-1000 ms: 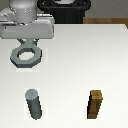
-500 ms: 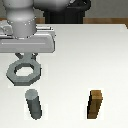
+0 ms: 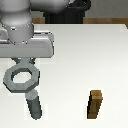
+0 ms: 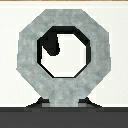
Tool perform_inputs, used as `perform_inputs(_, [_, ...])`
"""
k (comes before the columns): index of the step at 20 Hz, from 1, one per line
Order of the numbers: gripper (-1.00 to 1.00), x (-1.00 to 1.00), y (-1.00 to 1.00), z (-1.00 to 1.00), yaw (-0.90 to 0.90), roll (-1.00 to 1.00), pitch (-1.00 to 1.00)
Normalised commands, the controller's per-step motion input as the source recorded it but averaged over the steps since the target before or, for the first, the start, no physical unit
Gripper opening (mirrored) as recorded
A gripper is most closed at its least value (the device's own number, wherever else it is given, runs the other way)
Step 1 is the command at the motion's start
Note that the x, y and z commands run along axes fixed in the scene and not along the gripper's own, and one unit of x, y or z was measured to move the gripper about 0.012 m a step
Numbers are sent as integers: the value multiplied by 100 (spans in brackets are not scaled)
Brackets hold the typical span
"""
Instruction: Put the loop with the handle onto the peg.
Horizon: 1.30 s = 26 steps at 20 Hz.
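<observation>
The loop with the handle (image 3: 21, 80) is a flat grey faceted ring hanging below my gripper (image 3: 25, 61), which is shut on its stubby tab. It hovers at the exterior view's left, above and slightly to the left of the peg (image 3: 35, 106), a short upright dark grey cylinder on the white table. In the wrist view the loop (image 4: 62, 35) fills the picture, and the peg top (image 4: 51, 47) shows as a dark spot inside the round hole, off centre near the rim. My fingers are mostly hidden by the gripper body.
A brown wooden rectangular post (image 3: 96, 104) stands on the white table (image 3: 85, 55) toward the exterior view's right. A dark robot base (image 3: 67, 12) sits beyond the table's far edge.
My gripper has carried the loop downward and toward the peg over the last second; the ring now hangs just above the peg top.
</observation>
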Motion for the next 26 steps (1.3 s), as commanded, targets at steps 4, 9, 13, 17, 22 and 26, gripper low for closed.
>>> perform_inputs(4, [-100, 0, 0, 25, 0, 0, 0])
perform_inputs(9, [-100, 0, 60, 0, 0, 0, 0])
perform_inputs(13, [-100, 0, 0, -50, 0, 0, 0])
perform_inputs(17, [-100, 25, -25, 0, 0, 0, 0])
perform_inputs(22, [-100, 20, 0, 0, 0, 0, 0])
perform_inputs(26, [-100, 0, 0, -25, 0, 0, 0])
